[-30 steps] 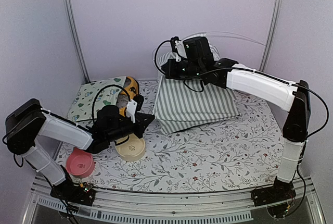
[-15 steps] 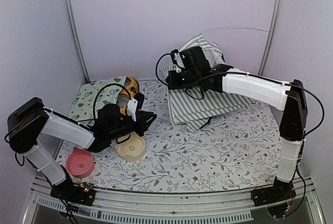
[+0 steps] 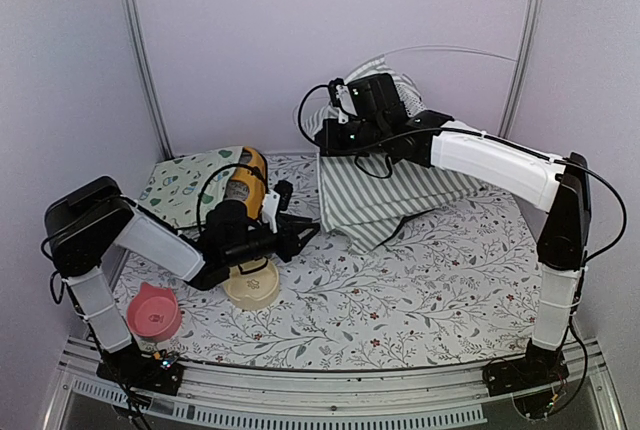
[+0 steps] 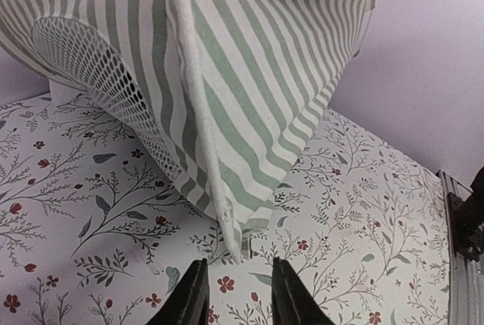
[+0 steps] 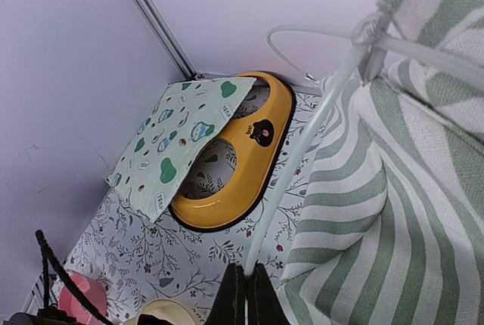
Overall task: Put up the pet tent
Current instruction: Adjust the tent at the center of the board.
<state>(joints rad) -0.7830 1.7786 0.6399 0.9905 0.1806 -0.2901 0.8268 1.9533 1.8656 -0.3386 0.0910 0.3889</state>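
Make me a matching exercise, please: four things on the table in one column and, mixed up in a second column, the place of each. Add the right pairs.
Things:
1 tent
2 mat
3 pink bowl
4 cream bowl

Places:
A lying partly over the yellow tray
B near-left corner
C partly under the left arm
D held up by the shut right gripper

Pairs: 1-D, 2-A, 3-B, 4-C

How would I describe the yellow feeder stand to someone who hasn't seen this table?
Start at the table's far left corner, by the back wall. A cream cloth mat with green shapes lies there, and the yellow feeder stand sticks out from under it. It is the only yellow item: oblong with two round openings, unlike the pink bowl and cream bowl nearer the front.
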